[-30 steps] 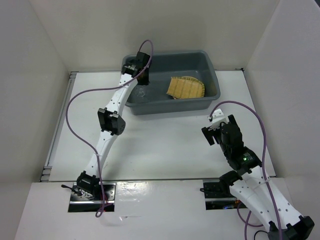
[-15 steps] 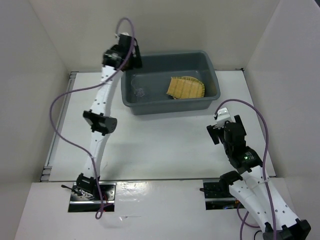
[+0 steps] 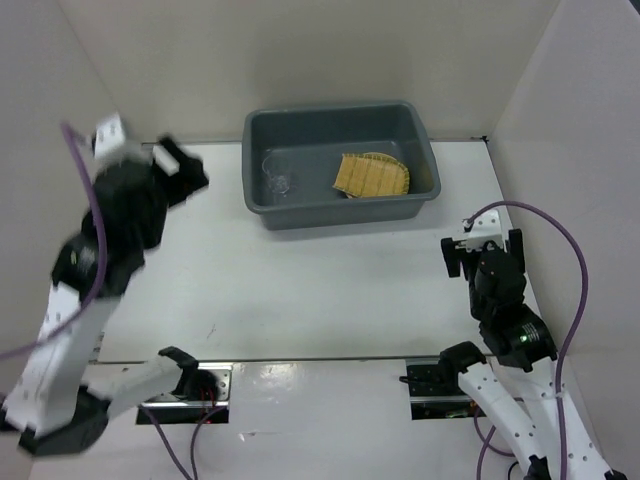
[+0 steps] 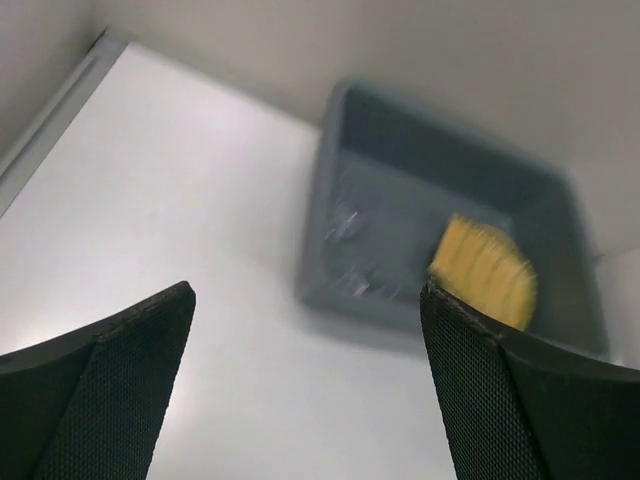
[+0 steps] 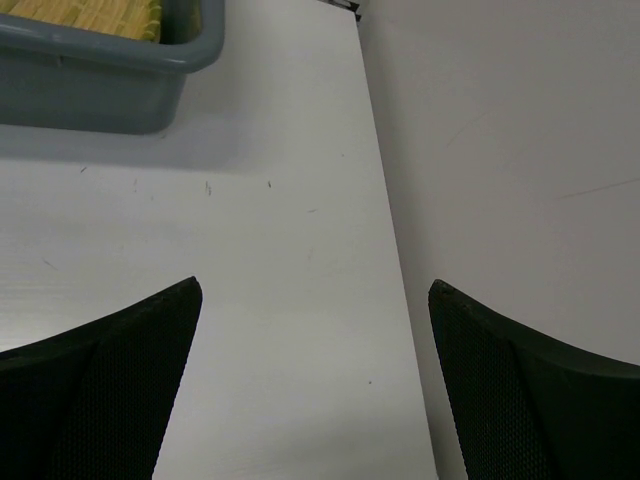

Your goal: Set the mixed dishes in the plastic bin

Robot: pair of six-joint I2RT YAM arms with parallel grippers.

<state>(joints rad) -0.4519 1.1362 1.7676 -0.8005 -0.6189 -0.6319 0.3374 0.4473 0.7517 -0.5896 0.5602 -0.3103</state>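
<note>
Left jaws and right jaws both stand spread wide, pinching nothing. Only the top view shows crisply the clear glass cup (image 3: 278, 183) at 9 o'clock of the woven yellow tray (image 3: 372, 176), both inside the smooth grey round-cornered bin (image 3: 330, 110) (the left wrist view blurs it).

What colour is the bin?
The bin is dark grey, clearest in the top external view.

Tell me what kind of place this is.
Probably a robot test cell in a lab, not a kitchen: a white table boxed in by plain white panels, a left arm and right arm bolted at its near edge, and a grey plastic bin holding a bamboo tray.
</note>
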